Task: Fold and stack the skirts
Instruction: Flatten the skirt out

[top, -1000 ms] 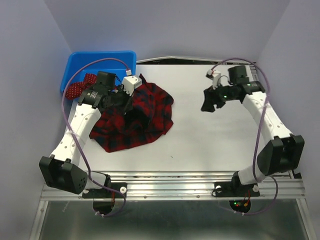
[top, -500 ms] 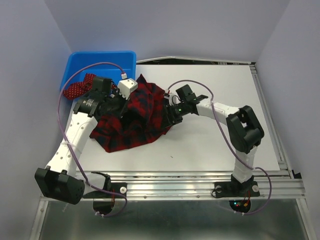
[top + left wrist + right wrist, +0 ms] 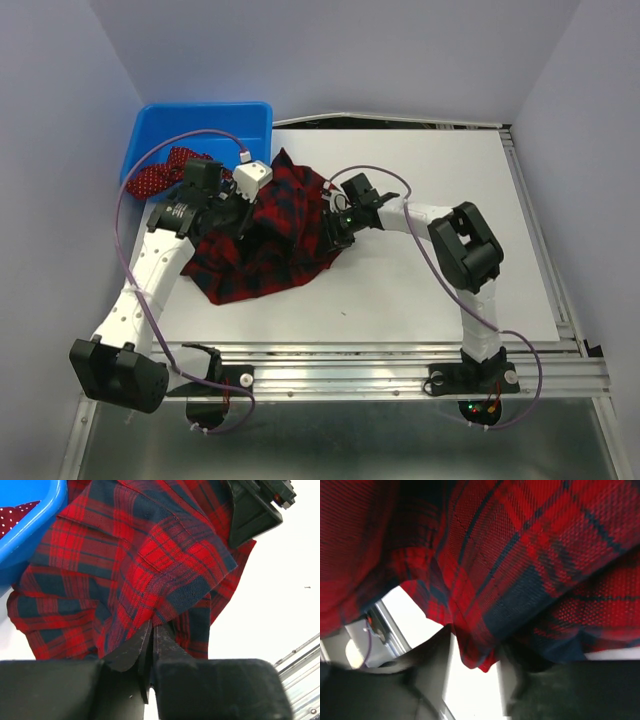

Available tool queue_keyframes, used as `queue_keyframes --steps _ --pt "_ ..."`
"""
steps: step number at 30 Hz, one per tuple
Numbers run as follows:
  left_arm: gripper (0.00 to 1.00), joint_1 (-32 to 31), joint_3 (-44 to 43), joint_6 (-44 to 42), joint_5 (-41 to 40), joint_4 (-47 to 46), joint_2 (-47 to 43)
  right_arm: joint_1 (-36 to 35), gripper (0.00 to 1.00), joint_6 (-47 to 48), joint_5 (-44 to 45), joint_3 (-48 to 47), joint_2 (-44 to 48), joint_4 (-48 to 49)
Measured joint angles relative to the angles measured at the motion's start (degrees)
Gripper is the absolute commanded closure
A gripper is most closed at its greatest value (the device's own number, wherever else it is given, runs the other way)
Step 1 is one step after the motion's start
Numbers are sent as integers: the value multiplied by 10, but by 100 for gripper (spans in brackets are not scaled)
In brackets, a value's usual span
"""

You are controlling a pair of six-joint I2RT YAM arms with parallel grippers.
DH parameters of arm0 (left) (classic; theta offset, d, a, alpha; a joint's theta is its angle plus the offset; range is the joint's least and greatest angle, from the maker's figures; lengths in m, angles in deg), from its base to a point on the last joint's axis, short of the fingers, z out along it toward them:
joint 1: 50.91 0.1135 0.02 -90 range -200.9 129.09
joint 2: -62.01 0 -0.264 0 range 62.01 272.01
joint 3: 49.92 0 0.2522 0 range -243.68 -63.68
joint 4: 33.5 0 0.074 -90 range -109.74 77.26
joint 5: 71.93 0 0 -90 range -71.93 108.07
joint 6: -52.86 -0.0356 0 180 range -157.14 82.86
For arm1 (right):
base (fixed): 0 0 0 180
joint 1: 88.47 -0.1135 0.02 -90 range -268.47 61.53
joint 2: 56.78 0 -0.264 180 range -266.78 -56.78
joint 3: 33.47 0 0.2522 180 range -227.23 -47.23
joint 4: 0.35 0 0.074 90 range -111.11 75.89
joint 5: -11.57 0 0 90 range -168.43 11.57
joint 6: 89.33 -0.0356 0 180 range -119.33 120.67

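Two skirts in play, neither folded nor stacked yet. The plaid skirt (image 3: 268,232) hangs bunched from the left gripper over the white table (image 3: 440,270), left of centre in the overhead view, with its upper-left edge against the near corner of the blue bin (image 3: 215,118). The polka-dot skirt (image 3: 158,175) is at upper left, draped over the bin's near-left rim, part in and part out, clear of both arms. The left gripper (image 3: 152,630) sits on the plaid's upper-left part. Its wrist view shows the fingers nearly together, a fold of plaid pinched at the tips and only a thin slit between them. The right gripper (image 3: 472,655) is at the plaid's right edge, its arm folded in from the right of the frame. Its fingers are apart with a hem corner hanging down between them and bare table showing in the gap, so it's around the cloth, not clamped. The grippers are near each other but not touching. The plaid has a dark crease down its middle, and the rest is crumpled toward the lower left.
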Motion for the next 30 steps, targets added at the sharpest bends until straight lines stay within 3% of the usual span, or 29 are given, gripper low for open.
queue_keyframes --steps 1,6,12,17,24,30 --pt "73 0 2 -1 -2 -1 0 0 77 0 0 -2 0 1" --pt "66 1 28 -17 -15 1 -5 -1 99 -2 0 -5 1 3" --pt "62 1 103 -56 -57 -3 -20 16 99 -12 -7 0 56 -2" --pt "52 3 135 -98 -57 -2 -22 95 99 -35 -36 5 152 -1" --pt "44 -2 130 -123 7 -26 15 224 99 -72 -82 55 231 12" --pt "39 -55 89 -112 44 -69 102 295 99 -93 -118 162 266 13"
